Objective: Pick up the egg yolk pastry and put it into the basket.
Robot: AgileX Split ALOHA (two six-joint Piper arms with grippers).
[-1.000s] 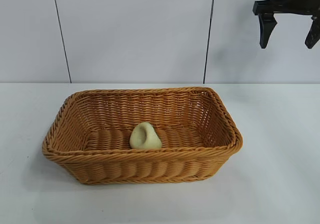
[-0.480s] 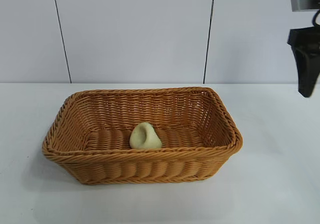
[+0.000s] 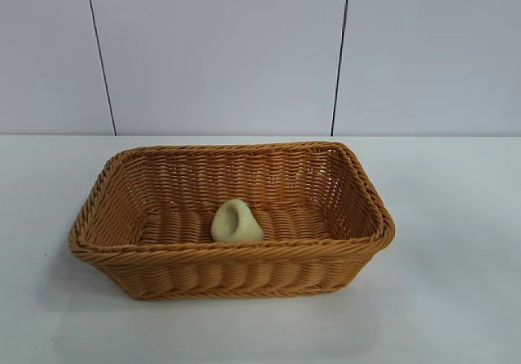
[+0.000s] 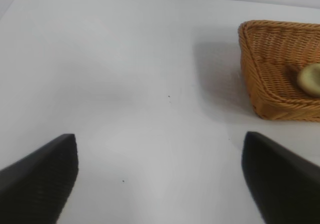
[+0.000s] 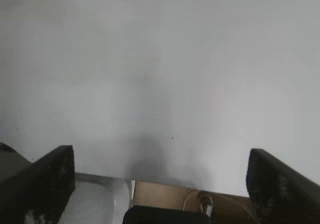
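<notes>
Pastry is sitting inside the basket (image 3: 232, 262): the egg yolk pastry (image 3: 237, 222) is lying on the woven floor near the front wall, its dent facing up. White table (image 3: 456, 217) is carrying the basket. Left gripper (image 4: 160, 176) is hanging over bare table beside the basket (fingers spread wide, nothing between them). Right gripper (image 5: 160, 181) is pointing at bare tabletop, its fingers likewise standing wide apart and gripping nothing.

basket (image 3: 232, 254): woven wicker, ribbed | egg yolk pastry (image 3: 236, 222): matt, smooth | table (image 3: 456, 217): smooth, matt white
</notes>
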